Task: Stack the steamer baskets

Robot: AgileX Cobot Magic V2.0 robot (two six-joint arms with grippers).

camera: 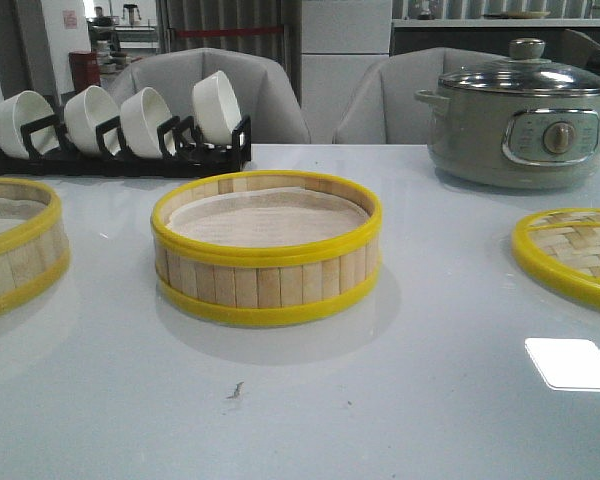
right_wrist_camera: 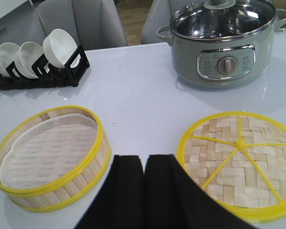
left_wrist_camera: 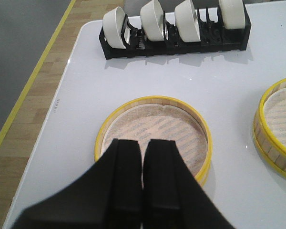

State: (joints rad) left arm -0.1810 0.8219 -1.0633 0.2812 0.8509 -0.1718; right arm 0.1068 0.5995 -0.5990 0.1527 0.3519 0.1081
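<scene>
— Two round shallow steamer baskets of pale bamboo slats with yellow rims, whitish liner inside each: one (camera: 266, 250) at mid tabletop, the other (camera: 15, 255) at the left edge of the front view, cut off by the frame.

— Apart or touching?

— Apart, bare white glossy tabletop (camera: 380, 400) between them. Both upright, side by side, not stacked.

— And the claws?

— Left claw (left_wrist_camera: 143, 164) clenched, black fingers (left_wrist_camera: 126, 181) pressed together, hanging above the near rim of the left basket (left_wrist_camera: 152, 138). Holding nothing. Mid basket's rim (left_wrist_camera: 276, 129) just seen at the side of that wrist view.

— Right one?

— Right claw (right_wrist_camera: 144, 179) clenched too, empty, hovering over bare tabletop between the mid basket (right_wrist_camera: 50, 155) and a flat round woven-bamboo lid with yellow rim and yellow spokes (right_wrist_camera: 240, 164).

— Lid's place?

— Flat on the tabletop at the right (camera: 570, 258), well apart from the mid basket.

— Further back?

— Far right: grey electric pot with a glass lid and a front dial (camera: 520, 115). Far left: black dish rack (camera: 115, 155) carrying four white bowls (camera: 217, 108) on edge. Grey upholstered chairs (camera: 220, 85) behind the far edge.

— Anything else near?

— Bright rectangular reflection (camera: 572, 362) near right, and a small dark speck (camera: 236, 390) near the middle; cannot tell what kind.
</scene>
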